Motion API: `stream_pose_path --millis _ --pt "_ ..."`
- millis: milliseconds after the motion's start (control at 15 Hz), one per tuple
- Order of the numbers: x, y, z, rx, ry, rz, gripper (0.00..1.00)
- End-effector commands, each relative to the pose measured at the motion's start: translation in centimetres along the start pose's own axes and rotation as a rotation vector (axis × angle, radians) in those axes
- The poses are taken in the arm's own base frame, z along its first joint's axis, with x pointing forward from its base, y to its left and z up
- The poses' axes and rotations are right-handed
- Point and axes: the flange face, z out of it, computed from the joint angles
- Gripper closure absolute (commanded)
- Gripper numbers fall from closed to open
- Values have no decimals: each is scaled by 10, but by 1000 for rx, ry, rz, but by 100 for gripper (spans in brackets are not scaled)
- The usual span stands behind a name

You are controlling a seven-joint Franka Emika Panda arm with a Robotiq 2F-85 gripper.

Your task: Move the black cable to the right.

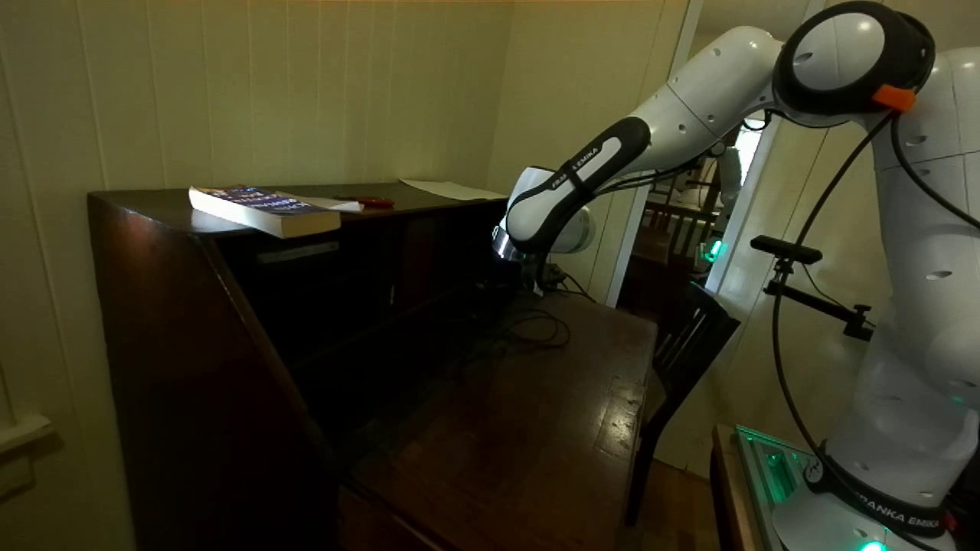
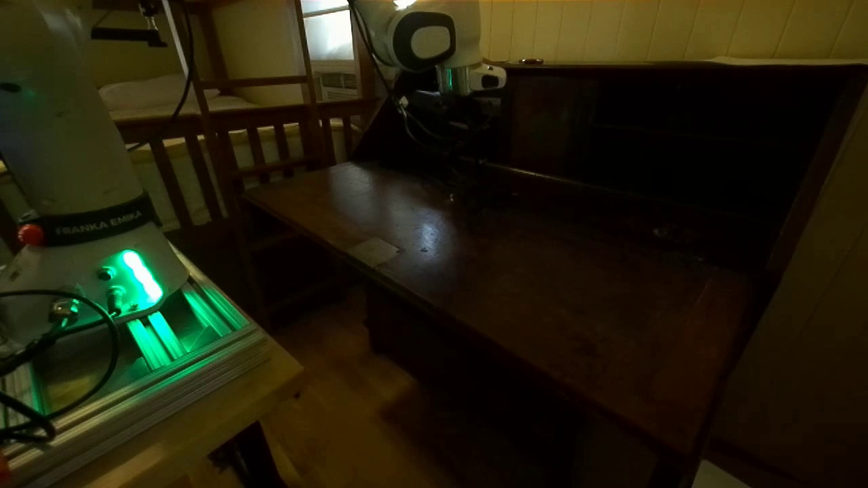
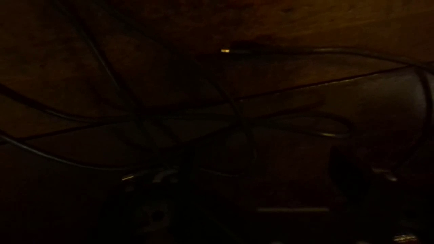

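In an exterior view, your black cable (image 1: 568, 331) lies loosely looped on the slant-front desk (image 1: 521, 436). In an exterior view, the Franka Emika arm (image 2: 427, 42) reaches over that desk. In the wrist view, your gripper (image 3: 261, 164) has its jaws spread apart, dim cable curves crossing the desk's wood beyond.

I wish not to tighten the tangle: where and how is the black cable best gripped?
Probably grip the black cable by its narrow loop, at right in the wrist view, beyond the crowded crossings. Come from above with the open pincer, since the cable lies along the desk.
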Motion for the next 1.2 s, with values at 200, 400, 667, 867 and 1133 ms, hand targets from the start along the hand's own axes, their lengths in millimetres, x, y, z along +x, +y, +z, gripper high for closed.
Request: stream_pose_path --millis 200,400,667,867,1133 --pt "5 0 7 -28 10 -30 0" --pt "10 2 17 -20 1 -30 0" --pt "17 2 28 -10 -3 -27 23" --pt "23 3 34 4 -11 -24 44" --pt "26 3 36 17 -9 -21 73"
